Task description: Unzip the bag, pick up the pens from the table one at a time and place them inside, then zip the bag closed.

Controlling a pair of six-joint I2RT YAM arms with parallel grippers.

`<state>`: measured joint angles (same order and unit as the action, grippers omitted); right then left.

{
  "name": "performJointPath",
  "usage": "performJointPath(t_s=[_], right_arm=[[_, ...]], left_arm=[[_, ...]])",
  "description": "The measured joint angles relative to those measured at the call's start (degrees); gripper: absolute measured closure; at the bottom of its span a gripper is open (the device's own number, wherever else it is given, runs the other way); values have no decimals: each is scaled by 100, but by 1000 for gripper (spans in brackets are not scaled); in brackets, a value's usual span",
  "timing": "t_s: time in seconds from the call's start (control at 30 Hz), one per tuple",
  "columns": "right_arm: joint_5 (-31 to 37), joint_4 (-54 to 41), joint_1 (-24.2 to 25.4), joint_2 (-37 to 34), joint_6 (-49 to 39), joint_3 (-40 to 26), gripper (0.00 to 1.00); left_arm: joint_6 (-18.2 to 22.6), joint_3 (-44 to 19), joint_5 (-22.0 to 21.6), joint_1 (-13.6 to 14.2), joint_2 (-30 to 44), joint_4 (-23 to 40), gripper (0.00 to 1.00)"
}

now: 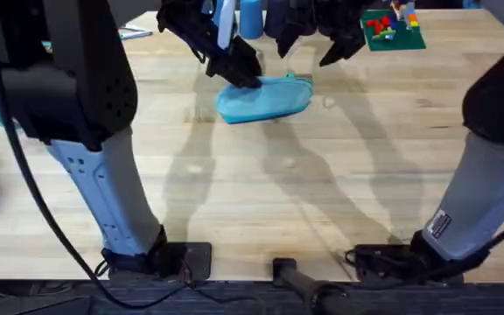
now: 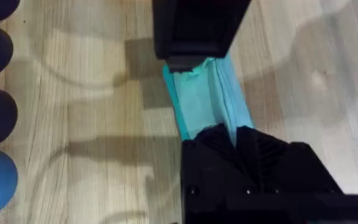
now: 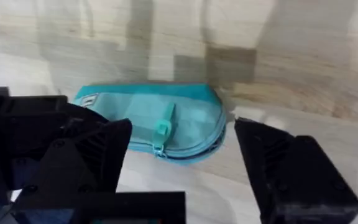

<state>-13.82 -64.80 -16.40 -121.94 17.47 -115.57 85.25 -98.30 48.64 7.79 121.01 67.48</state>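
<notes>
Two pincers meet over the bag (image 1: 265, 98), which is held up above the far middle of the counter (image 1: 261, 184). The left pincer (image 1: 241, 72) clamps the bag's left end (fabric pinched between its fingers), while the right pincer (image 3: 182, 155) hangs spread wide above the zipper pull (image 3: 162, 127).

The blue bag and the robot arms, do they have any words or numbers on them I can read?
None can be read.
Pencil pouch: small pale tag near one end, too blurred to read.
Right arm: small dark label near its base, too small to read.
</notes>
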Motion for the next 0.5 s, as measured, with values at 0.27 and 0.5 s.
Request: performJointPath(t_s=[0.27, 0.5], right_arm=[[-64, -180, -104, -259, -13, -11, 5], [-82, -119, -139, -263, -15, -20, 8]], left_arm=[[0, 0, 0, 0, 1, 0, 959], [0, 0, 0, 0, 0, 0, 959]])
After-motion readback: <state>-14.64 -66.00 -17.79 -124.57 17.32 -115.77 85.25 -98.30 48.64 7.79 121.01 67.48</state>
